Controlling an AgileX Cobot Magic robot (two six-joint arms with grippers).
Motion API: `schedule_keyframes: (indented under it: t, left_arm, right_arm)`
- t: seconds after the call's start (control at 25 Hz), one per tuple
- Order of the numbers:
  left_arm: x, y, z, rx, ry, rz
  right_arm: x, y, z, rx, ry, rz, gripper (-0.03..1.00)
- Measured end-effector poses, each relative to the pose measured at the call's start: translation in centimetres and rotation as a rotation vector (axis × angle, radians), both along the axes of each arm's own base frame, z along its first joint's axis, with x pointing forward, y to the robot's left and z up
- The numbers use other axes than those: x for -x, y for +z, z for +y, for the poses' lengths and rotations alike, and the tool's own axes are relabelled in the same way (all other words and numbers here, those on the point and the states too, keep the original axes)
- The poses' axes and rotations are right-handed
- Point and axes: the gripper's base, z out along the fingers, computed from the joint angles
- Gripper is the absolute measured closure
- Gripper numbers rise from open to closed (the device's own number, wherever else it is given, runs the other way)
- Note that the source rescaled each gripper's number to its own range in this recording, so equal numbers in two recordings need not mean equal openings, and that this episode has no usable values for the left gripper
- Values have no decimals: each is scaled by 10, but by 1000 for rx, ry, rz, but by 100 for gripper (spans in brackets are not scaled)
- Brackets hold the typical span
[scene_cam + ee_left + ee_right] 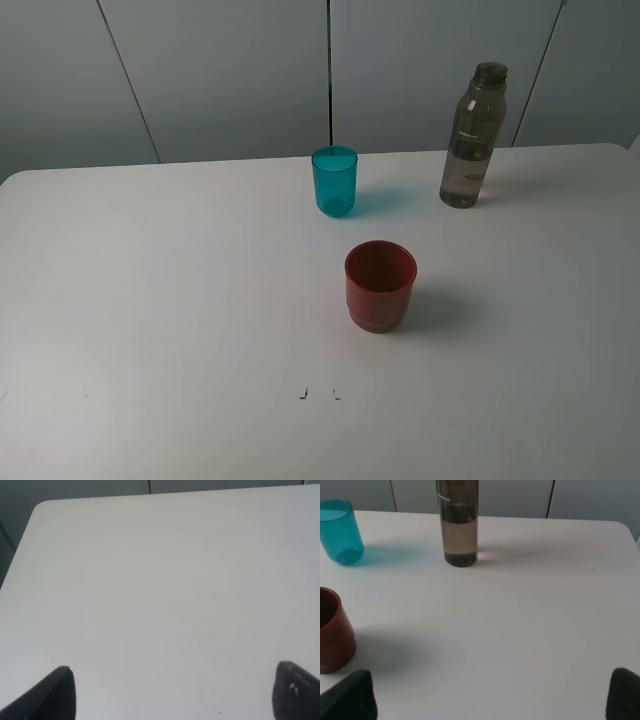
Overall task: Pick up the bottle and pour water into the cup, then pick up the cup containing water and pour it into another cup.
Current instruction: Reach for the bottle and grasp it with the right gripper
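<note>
The bottle (473, 140) stands upright at the back right of the worktop (150, 300), with clear water filling its lower part. The teal cup (334, 181) stands to its left, well apart; whether it holds anything is hard to tell. The red cup (380, 285) sits nearer the front, its inside dark. The right wrist view cuts off the bottle's top and part of the red cup. Only fingertips show of either tool. The left tool (175, 687) is part open and the right tool (487, 692) is spread wide, released, low over the worktop.

The left gripper (172, 695) hangs over the white table (160, 580), dark fingertips (52, 697) partly spread, a rounded corner (42, 506) ahead.
</note>
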Motion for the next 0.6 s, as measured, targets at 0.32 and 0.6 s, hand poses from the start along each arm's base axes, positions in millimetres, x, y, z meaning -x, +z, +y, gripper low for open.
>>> schedule_keyframes:
  t: [0.32, 0.6]
  left_arm:
    - [0, 0, 0, 0, 0, 0]
    - [0, 0, 0, 0, 0, 0]
  right_arm:
    - [0, 0, 0, 0, 0, 0, -3]
    - [0, 0, 0, 0, 0, 0, -3]
